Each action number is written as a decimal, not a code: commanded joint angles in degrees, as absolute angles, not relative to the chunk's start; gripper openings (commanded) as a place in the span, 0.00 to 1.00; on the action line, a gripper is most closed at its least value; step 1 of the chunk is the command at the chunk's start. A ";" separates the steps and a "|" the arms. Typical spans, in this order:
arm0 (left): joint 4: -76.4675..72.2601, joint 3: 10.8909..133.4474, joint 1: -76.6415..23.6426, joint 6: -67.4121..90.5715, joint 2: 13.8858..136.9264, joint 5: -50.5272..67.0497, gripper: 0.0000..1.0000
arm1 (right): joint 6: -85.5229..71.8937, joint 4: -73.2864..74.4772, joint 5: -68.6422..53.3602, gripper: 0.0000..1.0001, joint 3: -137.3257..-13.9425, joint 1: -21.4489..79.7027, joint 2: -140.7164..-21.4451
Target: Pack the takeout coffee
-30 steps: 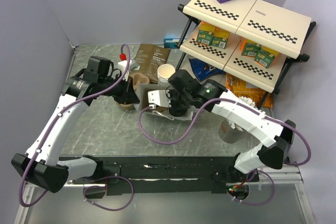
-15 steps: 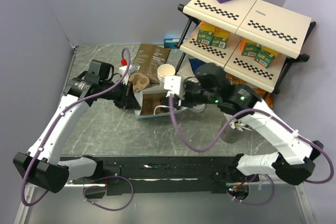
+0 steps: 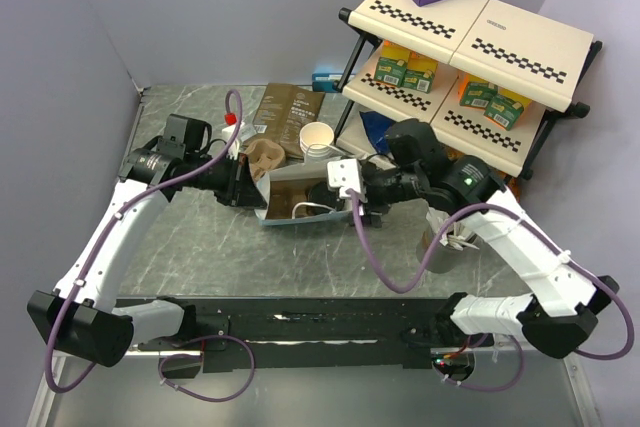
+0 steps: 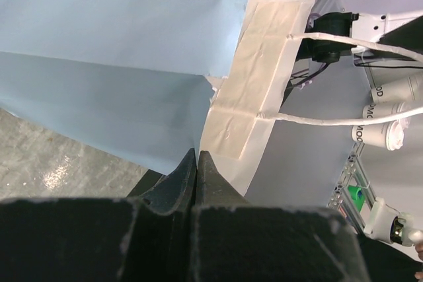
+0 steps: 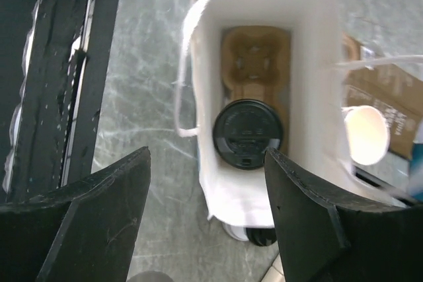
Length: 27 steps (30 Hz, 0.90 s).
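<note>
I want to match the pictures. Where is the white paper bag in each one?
Top external: paper bag just left of centre.
Left wrist: paper bag fills the upper left, left gripper shut on its edge.
Right wrist: paper bag in the centre, mouth open.
Shared landmark: the grey marbled table.

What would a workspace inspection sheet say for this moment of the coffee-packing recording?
Surface: grey marbled table, no damage seen.
Job's things: lidded cup sits in the pulp carrier inside the white paper bag; lidless cup stands outside the bag.
Clutter: dark coffee pouch lies behind the bag.
End effectors: left end effector shut on the bag's edge; right end effector open, facing the bag's mouth.
Cables: purple cable loops over the table near the bag.
Surroundings: shelf rack at right holding boxes; plain walls.
</note>
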<state>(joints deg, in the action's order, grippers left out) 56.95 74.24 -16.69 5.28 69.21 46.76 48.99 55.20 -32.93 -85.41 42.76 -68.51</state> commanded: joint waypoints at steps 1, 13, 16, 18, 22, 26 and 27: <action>55.81 74.79 -16.26 5.71 68.82 49.04 0.01 | 55.18 55.81 -35.42 0.75 -83.32 44.12 -71.10; 56.16 74.36 -15.03 5.18 68.12 51.59 0.01 | 54.85 56.60 -32.26 0.35 -81.39 46.58 -74.18; 55.90 74.18 -14.77 5.54 67.76 52.73 0.01 | 54.32 56.78 -32.08 0.15 -80.69 47.98 -73.65; 55.98 74.35 -14.59 5.54 67.41 52.56 0.01 | 54.14 57.04 -32.43 0.05 -81.21 48.60 -73.04; 56.16 75.23 -14.41 4.57 66.62 49.84 0.18 | 53.00 57.48 -33.84 0.00 -83.14 49.75 -71.98; 55.81 75.32 -13.98 4.04 66.01 48.43 0.48 | 53.17 59.06 -34.28 0.00 -85.43 50.89 -71.98; 55.64 75.50 -13.71 4.04 65.92 48.17 0.56 | 53.52 59.41 -34.02 0.00 -85.69 51.15 -71.98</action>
<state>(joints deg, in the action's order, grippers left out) 56.84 74.26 -14.41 4.91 67.83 48.69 53.23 57.89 -31.48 -81.76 49.71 -74.35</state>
